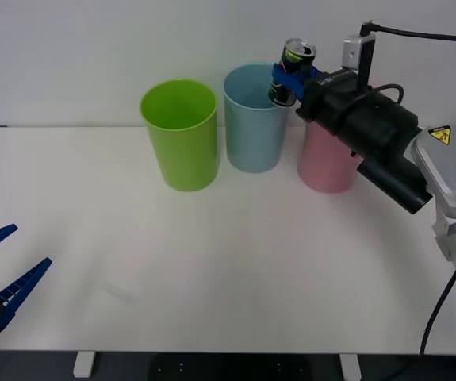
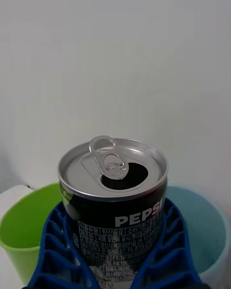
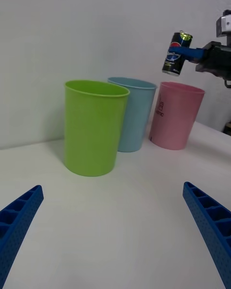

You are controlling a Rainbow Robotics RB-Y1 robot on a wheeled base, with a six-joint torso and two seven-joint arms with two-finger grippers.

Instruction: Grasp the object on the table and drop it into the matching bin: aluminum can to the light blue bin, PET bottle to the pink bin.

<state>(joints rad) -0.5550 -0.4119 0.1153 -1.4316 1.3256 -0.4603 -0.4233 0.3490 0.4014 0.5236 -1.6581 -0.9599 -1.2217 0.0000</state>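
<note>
- The right gripper (image 1: pixel 285 79) is clamped on the aluminum can (image 1: pixel 293 70). One blue ribbed finger (image 2: pixel 55 250) hugs each side of the can.
- The can is up in the air, tipped a little. In the front view it hangs at the light blue bin's (image 1: pixel 253 127) 1 o'clock edge, right over the rim.
- In the right wrist view the can's (image 2: pixel 115 207) silver top has its pull tab up and its hole open. The side is dark with white letters.
- In the left wrist view the can (image 3: pixel 176 53) is above the pink bin (image 3: pixel 174 115).
- The left gripper (image 1: pixel 1 278) sits low at about 8 o'clock in the front view, over the near edge of the table (image 1: pixel 212 270). Its two blue fingers (image 3: pixel 19 216) are spread wide apart and hold nothing.
- Three tall bins stand in a row at the far side of the table. The lime green bin (image 1: pixel 180 135) is at 9 o'clock from the light blue bin. The pink bin (image 1: pixel 324 163) is at 3 o'clock from it, partly hidden by the right arm.
- The bins stand close, with little gaps between them.
- The table is white, smooth and plain.
- A plain white wall (image 1: pixel 93 48) is behind the bins.
</note>
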